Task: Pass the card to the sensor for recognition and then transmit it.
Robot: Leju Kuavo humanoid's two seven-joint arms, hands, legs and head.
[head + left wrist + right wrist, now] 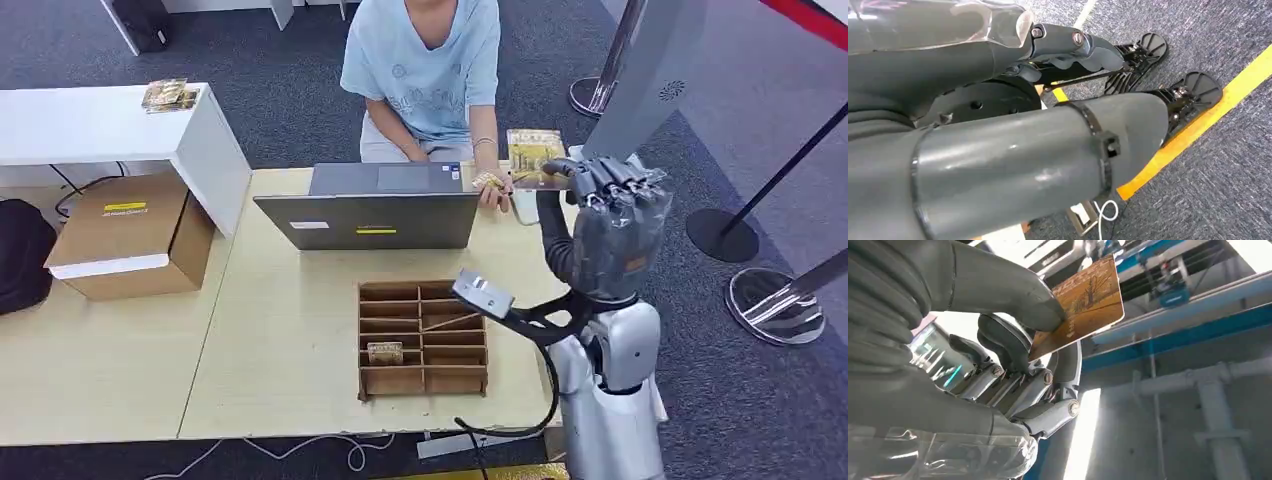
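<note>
Head cam sits up high, looking forward and down over the tabletop (300,380). Right wrist cam is jammed right behind the right robot hand (1013,365), pointing up toward the ceiling; both catch that hand. Left wrist cam faces the floor.

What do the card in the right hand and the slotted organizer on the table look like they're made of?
Card: looks like thin stiff plastic, glossy gold-brown print; it stays flat where the right hand pinches it.
Organizer: probably thin plywood or fibreboard, matte brown, with flat slotted dividers.
</note>
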